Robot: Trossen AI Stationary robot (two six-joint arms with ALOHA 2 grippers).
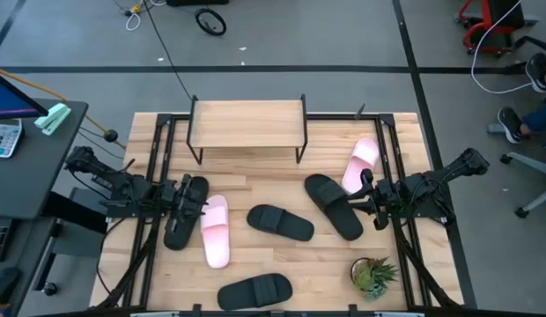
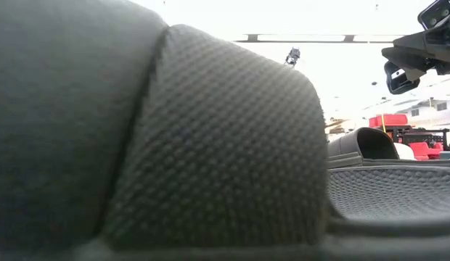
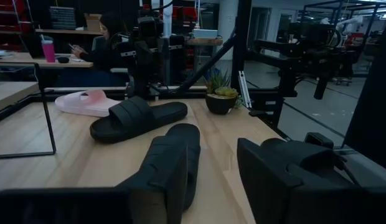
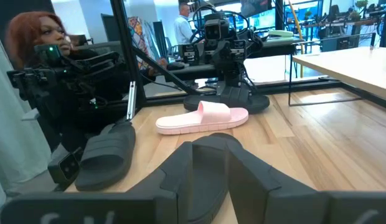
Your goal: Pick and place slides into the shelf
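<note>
Six slides are scattered on the wooden surface [image 1: 255,189] before the shelf [image 1: 247,122], which carries nothing. The left hand [image 1: 187,205] is spread above a black slide [image 1: 185,214]; the right hand [image 1: 368,195], likewise released, is poised over another black slide [image 1: 334,205].

Both arms are matte black, built of blocky jointed segments. The left gripper [image 1: 187,204] and right gripper [image 1: 372,195] end in thick dark fingers.

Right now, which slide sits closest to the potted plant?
Start at the small potted plant near the table's front right corner. The black slide lying just behind it is the one, lying at an angle beneath the right hand.
</note>
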